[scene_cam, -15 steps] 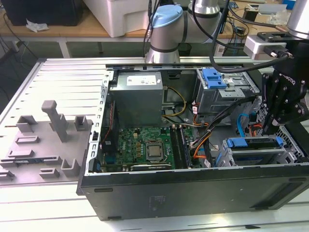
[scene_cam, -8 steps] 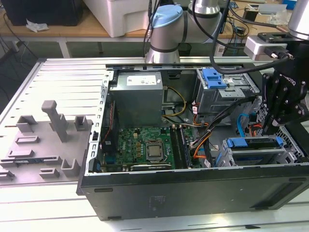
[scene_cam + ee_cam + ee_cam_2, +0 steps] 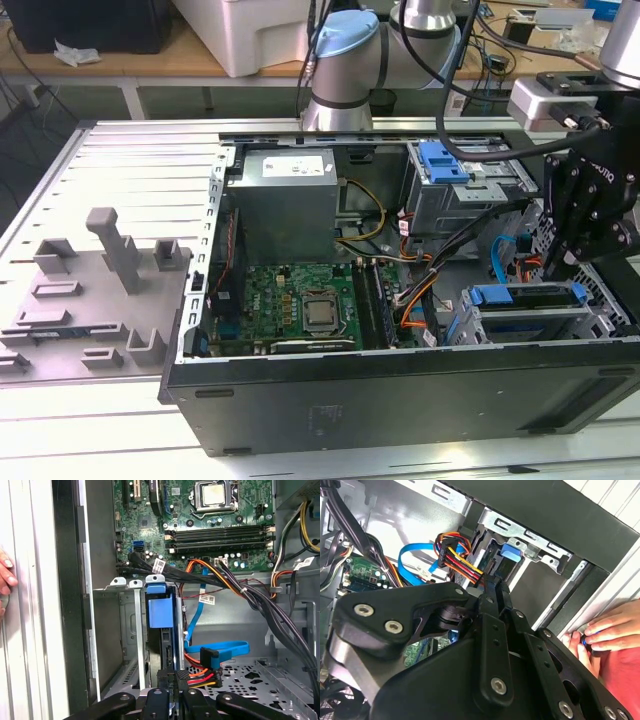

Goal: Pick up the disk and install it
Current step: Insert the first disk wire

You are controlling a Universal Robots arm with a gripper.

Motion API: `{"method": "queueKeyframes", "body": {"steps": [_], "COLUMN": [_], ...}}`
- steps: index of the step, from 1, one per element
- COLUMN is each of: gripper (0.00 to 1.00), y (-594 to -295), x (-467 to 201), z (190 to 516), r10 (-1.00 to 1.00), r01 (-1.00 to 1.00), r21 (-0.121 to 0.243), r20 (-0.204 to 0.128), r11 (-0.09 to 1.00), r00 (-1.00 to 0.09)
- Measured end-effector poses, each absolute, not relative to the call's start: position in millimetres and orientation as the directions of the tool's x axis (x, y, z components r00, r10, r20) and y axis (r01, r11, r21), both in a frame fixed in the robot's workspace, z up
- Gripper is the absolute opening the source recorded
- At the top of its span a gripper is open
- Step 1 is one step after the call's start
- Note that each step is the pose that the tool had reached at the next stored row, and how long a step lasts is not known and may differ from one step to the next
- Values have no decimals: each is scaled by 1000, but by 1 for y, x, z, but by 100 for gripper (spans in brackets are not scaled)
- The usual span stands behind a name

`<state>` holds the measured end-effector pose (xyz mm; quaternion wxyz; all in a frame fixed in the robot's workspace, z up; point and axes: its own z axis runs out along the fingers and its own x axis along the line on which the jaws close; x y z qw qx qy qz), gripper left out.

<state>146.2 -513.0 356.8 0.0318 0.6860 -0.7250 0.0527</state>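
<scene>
The disk [image 3: 525, 296] stands on edge in the lower drive cage [image 3: 520, 325] of the open computer case, at the exterior view's right. Its blue handle [image 3: 160, 605] and dark top edge run straight away from the fingers in the first wrist view. The second wrist view shows the blue handle [image 3: 510, 552] just past the fingertips. My gripper [image 3: 566, 262] hangs over the end of the disk away from the handle. The black fingers [image 3: 490, 630] lie close together, shut on that edge [image 3: 171, 677].
A blue SATA ribbon [image 3: 220, 649] and an orange-red-yellow power plug [image 3: 200, 677] lie right beside the fingers. A person's hands are beyond the case rim. A second cage with a blue bracket [image 3: 440, 160], the motherboard [image 3: 300, 300] and a grey fixture [image 3: 110, 260] sit further off.
</scene>
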Motion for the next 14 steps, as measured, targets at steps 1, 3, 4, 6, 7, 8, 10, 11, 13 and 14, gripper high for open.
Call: {"method": "queueKeyframes", "body": {"steps": [1, 3, 4, 6, 7, 8, 10, 11, 13, 14], "gripper": [17, 17, 17, 17, 17, 17, 17, 17, 17, 17], "y": [-513, -513, -513, -513, -513, -513, -513, -513, -513, -513], "x": [146, 146, 146, 146, 146, 146, 146, 146, 146, 146], "z": [357, 356, 356, 356, 356, 356, 356, 355, 354, 354], "r10": [-991, -991, -991, -991, -991, -992, -992, -992, -992, -992], "r01": [-998, -998, -998, -998, -998, -998, -998, -998, -998, -998], "r21": [-33, -33, -33, -33, -33, -33, -33, -33, -33, -33], "r20": [118, 118, 118, 118, 117, 117, 117, 116, 116, 117], "r11": [53, 53, 53, 53, 53, 53, 53, 53, 53, 53], "r00": [-57, -57, -57, -57, -57, -57, -57, -57, -57, -57]}}
